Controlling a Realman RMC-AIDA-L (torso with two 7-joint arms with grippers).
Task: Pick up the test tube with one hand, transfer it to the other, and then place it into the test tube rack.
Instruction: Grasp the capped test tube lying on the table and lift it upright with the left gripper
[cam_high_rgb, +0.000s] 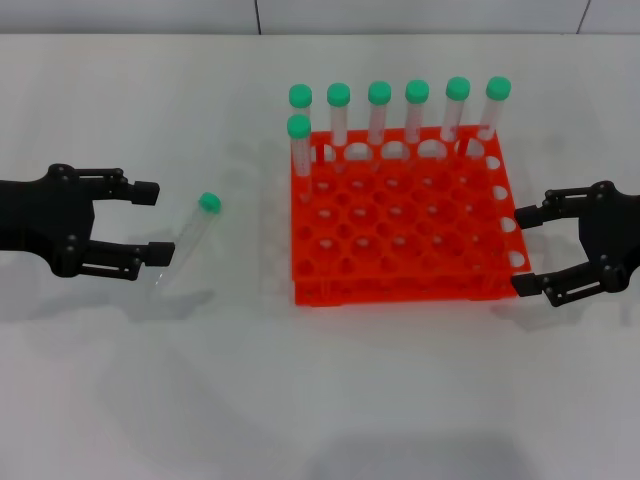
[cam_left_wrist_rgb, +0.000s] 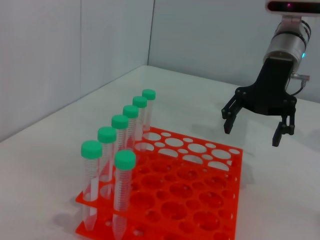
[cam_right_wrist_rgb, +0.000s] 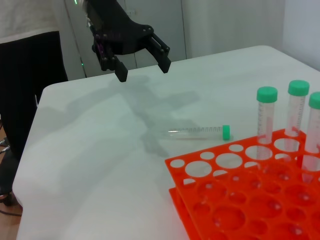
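From left to right we see the left tool (cam_high_rgb: 150, 220), spread wide and empty, just beside the one loose test tube (cam_high_rgb: 186, 243) lying flat on the white surface (cam_high_rgb: 320, 400). The single orange test tube rack (cam_high_rgb: 405, 225) holds seven capped tubes (cam_high_rgb: 415, 110) at its far edge. The right tool (cam_high_rgb: 528, 250), wide open and empty, hovers beside it. We judge that the round tube may roll away if one finger nudges it first.

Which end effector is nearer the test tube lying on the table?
Left. The left end effector is open right beside the lying test tube; the right end effector, also open, is beyond the test tube rack.
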